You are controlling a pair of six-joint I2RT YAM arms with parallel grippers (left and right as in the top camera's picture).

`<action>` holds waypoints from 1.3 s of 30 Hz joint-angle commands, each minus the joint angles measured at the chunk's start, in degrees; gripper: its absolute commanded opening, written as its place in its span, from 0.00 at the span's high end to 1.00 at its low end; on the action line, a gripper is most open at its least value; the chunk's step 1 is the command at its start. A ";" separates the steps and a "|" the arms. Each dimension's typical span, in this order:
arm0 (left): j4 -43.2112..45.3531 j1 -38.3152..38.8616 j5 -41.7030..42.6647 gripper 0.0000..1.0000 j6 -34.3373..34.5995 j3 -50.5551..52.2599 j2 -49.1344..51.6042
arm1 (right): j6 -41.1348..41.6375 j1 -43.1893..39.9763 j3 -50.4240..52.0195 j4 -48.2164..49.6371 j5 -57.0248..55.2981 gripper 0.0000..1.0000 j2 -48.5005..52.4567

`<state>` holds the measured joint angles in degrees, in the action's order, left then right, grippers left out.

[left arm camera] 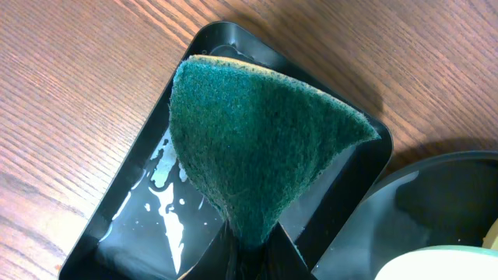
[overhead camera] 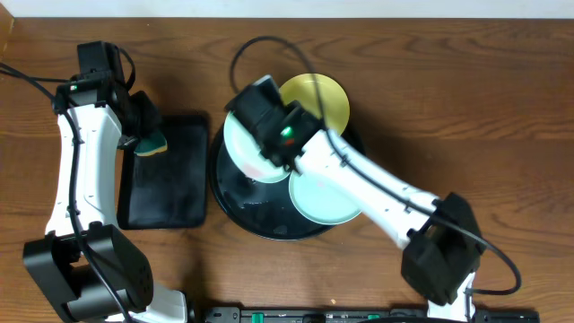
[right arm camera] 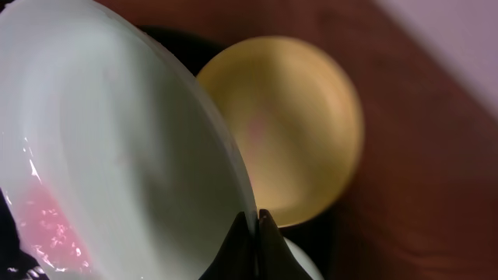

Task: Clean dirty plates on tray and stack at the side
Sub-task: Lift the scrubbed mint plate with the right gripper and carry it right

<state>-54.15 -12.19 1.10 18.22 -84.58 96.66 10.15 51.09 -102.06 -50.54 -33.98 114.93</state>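
While your right gripper (right arm camera: 253,225) pinches shut on the mint plate (right arm camera: 117,155), tilting it above the tray (overhead camera: 242,211), likely to present its pink smear (right arm camera: 47,218), your left gripper (left arm camera: 250,245) clamps the sponge (left arm camera: 257,148) over the wet small tray (left arm camera: 140,218).

Your left arm (overhead camera: 85,170) at nine o'clock and right arm (overhead camera: 368,179) at four o'clock wear white shells with black joints. Black cables (overhead camera: 240,49) trail off them. The left tool (left arm camera: 249,245) and right tool (right arm camera: 252,224) are black.
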 commanded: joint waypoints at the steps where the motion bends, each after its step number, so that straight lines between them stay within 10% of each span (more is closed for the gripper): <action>1: -0.26 -0.13 -0.72 0.92 0.50 -1.14 -0.22 | -1.27 4.31 -1.01 0.17 -20.85 0.99 -2.49; 19: -0.26 -0.13 -0.72 0.93 0.50 -1.14 -0.22 | -1.22 12.39 -1.01 4.02 -47.98 0.99 -4.57; 39: -0.24 -0.13 -0.72 0.93 0.50 -1.14 -0.20 | 7.78 -3.74 -0.81 -3.96 13.94 0.99 -8.37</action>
<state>-54.17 -12.19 1.10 18.22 -84.58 96.66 16.01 51.79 -102.08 -54.87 -34.87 111.22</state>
